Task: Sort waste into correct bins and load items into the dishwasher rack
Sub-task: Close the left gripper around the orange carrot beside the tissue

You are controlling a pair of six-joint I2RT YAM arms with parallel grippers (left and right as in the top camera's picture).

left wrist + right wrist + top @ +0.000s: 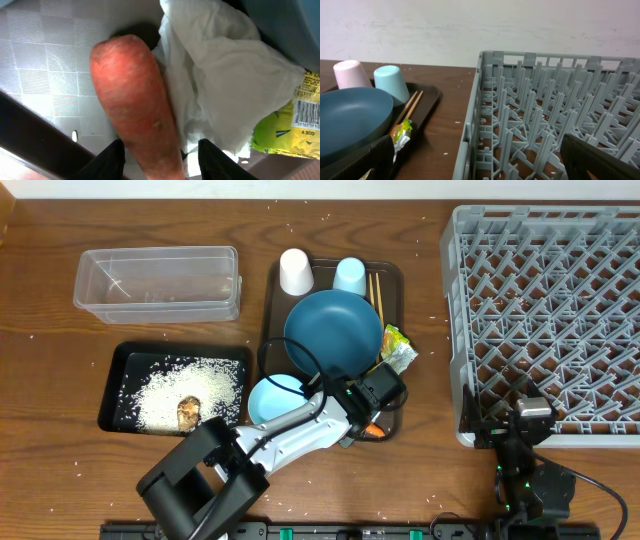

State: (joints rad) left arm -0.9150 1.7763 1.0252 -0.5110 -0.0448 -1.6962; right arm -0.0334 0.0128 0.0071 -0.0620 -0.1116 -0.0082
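Note:
The orange carrot [135, 100] lies on the brown serving tray's grey mat, its end between the fingers of my left gripper [161, 160]. The jaws stand apart, with a gap on the right side. Crumpled white tissue [220, 85] and the foil wrapper [290, 120] lie just right of it. From overhead, the left gripper [376, 405] is at the tray's front right corner, beside the dark blue plate [333, 330] and the bowl [272, 398]. My right gripper [480, 165] hangs wide open and empty over the dishwasher rack's [545, 320] front left corner.
White cup [295, 270], light blue cup [350, 275] and chopsticks [377, 295] stand at the serving tray's [275, 290] back. The clear tub [158, 283] sits far left. In front of it, the black tray [120, 365] holds rice [190, 385] and a brown lump [188, 413]. Rice grains dot the table.

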